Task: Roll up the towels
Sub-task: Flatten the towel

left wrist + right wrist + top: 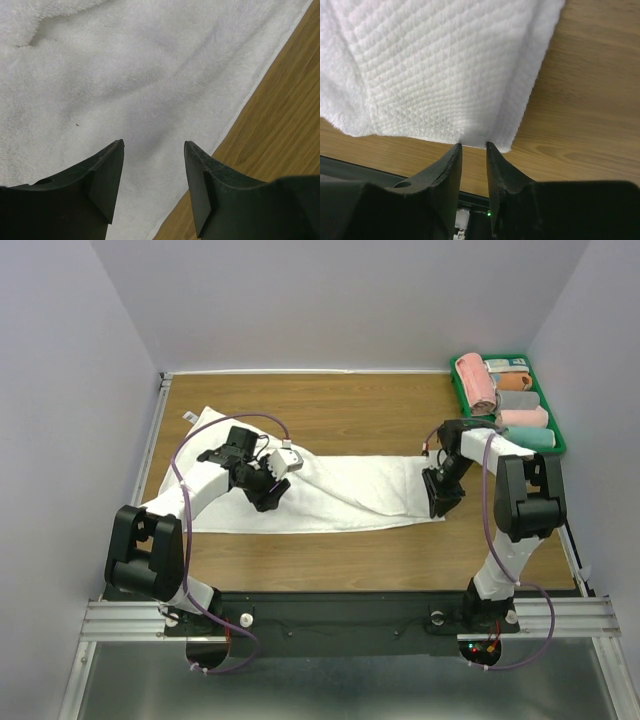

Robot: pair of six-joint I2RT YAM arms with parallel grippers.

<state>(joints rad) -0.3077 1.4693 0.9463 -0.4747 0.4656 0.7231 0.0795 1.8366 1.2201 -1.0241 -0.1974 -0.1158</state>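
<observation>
A large white towel (pixel 350 490) lies spread flat across the wooden table, with a small grey label (pixel 190 417) at its far left corner. My left gripper (pixel 268 502) hovers open over the towel (pixel 125 75) close to its near edge, nothing between its fingers (pixel 107 175). My right gripper (pixel 440 508) is at the towel's near right corner. Its jaws stand narrowly apart, and the towel's (pixel 435 65) hem lies just at the fingertips (pixel 454 155), not yet gripped. Rolled towels (pixel 474 380) lie in the bin.
A green bin (pixel 558 435) at the far right corner holds several rolled towels in pink, orange, grey and pale green. Bare wood (pixel 340 550) runs between the towel and the arm bases. Walls close in the table on the left, back and right.
</observation>
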